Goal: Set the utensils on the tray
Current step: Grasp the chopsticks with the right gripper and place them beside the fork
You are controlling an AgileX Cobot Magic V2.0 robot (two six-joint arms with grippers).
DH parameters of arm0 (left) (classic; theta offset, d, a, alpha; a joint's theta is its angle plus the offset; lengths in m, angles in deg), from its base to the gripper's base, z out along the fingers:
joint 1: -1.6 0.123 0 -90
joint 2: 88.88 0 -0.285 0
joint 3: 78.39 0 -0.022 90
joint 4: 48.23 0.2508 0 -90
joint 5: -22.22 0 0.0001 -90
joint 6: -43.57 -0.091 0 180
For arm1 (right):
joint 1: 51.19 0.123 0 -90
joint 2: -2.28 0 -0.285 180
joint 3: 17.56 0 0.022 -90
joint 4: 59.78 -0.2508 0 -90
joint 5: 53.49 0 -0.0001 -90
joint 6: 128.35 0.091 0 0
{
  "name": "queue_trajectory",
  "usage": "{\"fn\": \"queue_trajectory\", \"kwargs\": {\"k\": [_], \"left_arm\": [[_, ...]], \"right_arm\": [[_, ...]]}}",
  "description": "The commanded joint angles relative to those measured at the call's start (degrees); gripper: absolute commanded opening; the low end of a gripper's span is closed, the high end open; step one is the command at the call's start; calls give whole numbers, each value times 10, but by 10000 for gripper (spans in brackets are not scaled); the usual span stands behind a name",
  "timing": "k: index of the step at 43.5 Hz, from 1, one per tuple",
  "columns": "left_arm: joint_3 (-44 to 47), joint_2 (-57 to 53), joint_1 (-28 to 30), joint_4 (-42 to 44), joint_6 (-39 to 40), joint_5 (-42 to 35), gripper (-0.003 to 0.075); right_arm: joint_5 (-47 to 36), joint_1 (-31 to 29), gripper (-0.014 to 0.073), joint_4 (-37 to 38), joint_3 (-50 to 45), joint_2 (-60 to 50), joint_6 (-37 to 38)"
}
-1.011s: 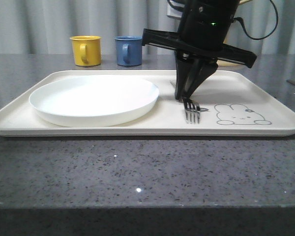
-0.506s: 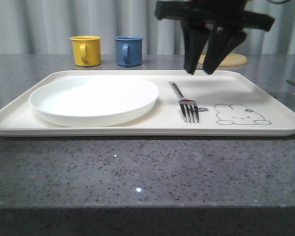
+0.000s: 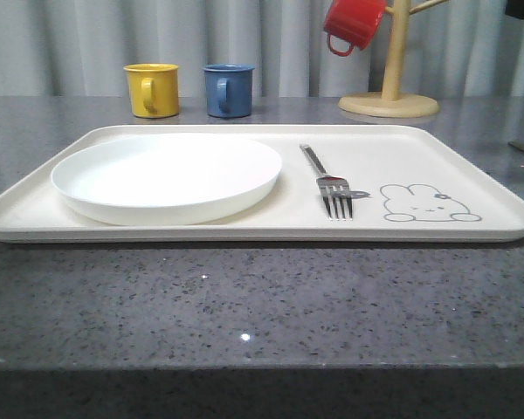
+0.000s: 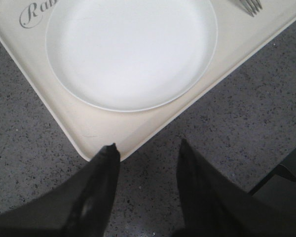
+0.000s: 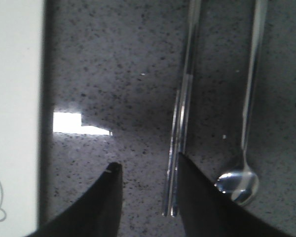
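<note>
A silver fork (image 3: 332, 182) lies on the cream tray (image 3: 472, 161), between the white plate (image 3: 166, 175) and the rabbit drawing (image 3: 424, 202). The fork's tines (image 4: 251, 6) also show past the plate (image 4: 133, 49) in the left wrist view. My left gripper (image 4: 147, 144) hangs open and holds nothing, over the counter just off a corner of the tray (image 4: 113, 129). My right gripper (image 5: 149, 160) is open and holds nothing above the dark counter. Under it lie the chopsticks (image 5: 185, 98), close against one finger, and the spoon (image 5: 249, 98) just beyond, both beside the tray's edge (image 5: 15, 98).
A yellow mug (image 3: 153, 89) and a blue mug (image 3: 227, 89) stand behind the tray. A red mug (image 3: 354, 24) hangs on a wooden mug tree (image 3: 389, 96) at the back right. The speckled grey counter (image 3: 244, 305) runs in front of the tray.
My right arm let go of the fork, rose and moved off to the right, out of the front view. The fork stays lying on the tray.
</note>
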Motion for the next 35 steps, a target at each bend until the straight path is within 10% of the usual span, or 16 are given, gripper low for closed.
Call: {"fn": "queue_trajectory", "kwargs": {"k": [1, 25, 35], "left_arm": [[-15, -7, -4, 0, 4, -26, 284], [-15, -7, -4, 0, 4, -23, 284], [-15, -7, -4, 0, 4, -23, 284]], "right_arm": [[-7, -16, 309, 4, 11, -7, -16], [-21, -37, 304, 1, 11, 77, -17], [-18, -37, 125, -2, 12, 83, -17]]}}
